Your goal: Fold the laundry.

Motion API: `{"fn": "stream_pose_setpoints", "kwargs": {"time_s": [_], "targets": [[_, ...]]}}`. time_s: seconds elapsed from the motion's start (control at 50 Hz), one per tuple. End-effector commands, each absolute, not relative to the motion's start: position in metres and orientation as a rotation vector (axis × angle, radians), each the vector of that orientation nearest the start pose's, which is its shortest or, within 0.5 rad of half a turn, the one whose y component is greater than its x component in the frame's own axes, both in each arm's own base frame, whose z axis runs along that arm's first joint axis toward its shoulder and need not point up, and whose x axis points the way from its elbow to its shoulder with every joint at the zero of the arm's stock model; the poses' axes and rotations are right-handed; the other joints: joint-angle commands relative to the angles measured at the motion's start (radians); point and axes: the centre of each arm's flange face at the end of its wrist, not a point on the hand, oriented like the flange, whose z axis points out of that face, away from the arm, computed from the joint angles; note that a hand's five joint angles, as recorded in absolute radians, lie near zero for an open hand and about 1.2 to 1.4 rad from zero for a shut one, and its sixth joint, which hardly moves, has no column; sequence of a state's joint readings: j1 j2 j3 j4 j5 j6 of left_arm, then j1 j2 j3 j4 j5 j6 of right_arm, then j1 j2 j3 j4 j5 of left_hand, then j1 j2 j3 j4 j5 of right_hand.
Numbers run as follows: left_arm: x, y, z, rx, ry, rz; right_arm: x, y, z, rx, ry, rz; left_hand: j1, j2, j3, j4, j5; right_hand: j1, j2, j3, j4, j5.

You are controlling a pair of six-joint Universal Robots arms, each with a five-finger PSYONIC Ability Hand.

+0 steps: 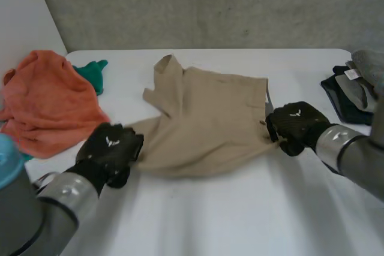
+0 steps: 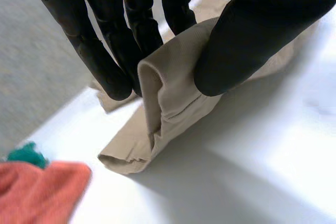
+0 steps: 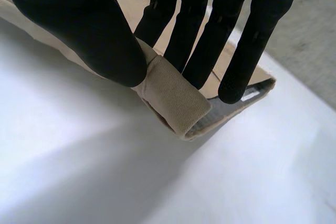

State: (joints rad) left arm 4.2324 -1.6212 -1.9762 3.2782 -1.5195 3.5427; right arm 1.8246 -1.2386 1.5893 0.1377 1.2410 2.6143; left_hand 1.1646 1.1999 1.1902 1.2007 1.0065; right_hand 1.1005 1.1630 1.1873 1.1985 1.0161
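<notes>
A beige garment lies spread on the white table, its far side rumpled and folded over. My left hand is at the garment's near left corner. There the thumb and fingers pinch a folded ridge of beige cloth. My right hand is at the garment's near right corner. Its thumb and fingers pinch the hem of the beige cloth just above the table.
An orange towel is heaped at the left with a green cloth behind it. Dark and grey folded clothes lie at the right edge. A grey wall stands behind the table. Bare table lies in front of the garment.
</notes>
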Motion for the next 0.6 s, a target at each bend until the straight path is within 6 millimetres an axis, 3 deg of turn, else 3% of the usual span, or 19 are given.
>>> {"fn": "stream_pose_setpoints", "kwargs": {"time_s": [0.02,0.1,0.2,0.22,0.28,0.36,0.46,0.6], "targets": [[-0.222,-0.103,0.209,1.437,2.507,-1.405,0.218,-0.213,0.224,-1.489,2.359,-1.155,0.232,0.196,0.206,0.196,0.215,0.296,0.233,0.209,0.198,0.206],[-0.215,-0.077,0.214,1.572,2.551,-1.16,0.213,-0.19,0.225,-1.674,2.324,-0.936,0.232,0.196,0.206,0.196,0.215,0.296,0.233,0.209,0.198,0.206],[-0.224,-0.093,0.21,1.533,2.525,-1.246,0.22,-0.189,0.214,-1.703,2.275,-0.967,0.232,0.196,0.206,0.196,0.215,0.296,0.233,0.209,0.198,0.206],[-0.228,-0.103,0.206,1.508,2.503,-1.29,0.223,-0.192,0.209,-1.666,2.284,-1.004,0.098,0.063,0.073,0.062,0.082,0.296,0.233,0.209,0.198,0.206],[-0.232,-0.128,0.202,1.419,2.438,-1.398,0.225,-0.199,0.2,-1.608,2.298,-1.055,-0.643,-0.678,-0.669,-0.679,-0.66,0.296,0.233,0.209,0.198,0.206],[-0.233,-0.162,0.204,1.269,2.335,-1.552,0.226,-0.204,0.192,-1.548,2.312,-1.104,-0.921,-0.957,-0.947,-0.957,-0.938,0.296,0.233,0.209,0.198,0.206],[-0.24,-0.201,0.21,1.157,2.242,-1.781,0.228,-0.207,0.188,-1.536,2.302,-1.156,-0.781,-0.817,-0.807,-0.817,-0.798,0.296,0.233,0.209,0.198,0.206],[-0.265,-0.255,0.186,1.26,2.261,-1.953,0.231,-0.209,0.187,-1.525,2.284,-1.219,-0.344,-0.379,-0.37,-0.38,-0.36,0.296,0.233,0.209,0.198,0.206]]}}
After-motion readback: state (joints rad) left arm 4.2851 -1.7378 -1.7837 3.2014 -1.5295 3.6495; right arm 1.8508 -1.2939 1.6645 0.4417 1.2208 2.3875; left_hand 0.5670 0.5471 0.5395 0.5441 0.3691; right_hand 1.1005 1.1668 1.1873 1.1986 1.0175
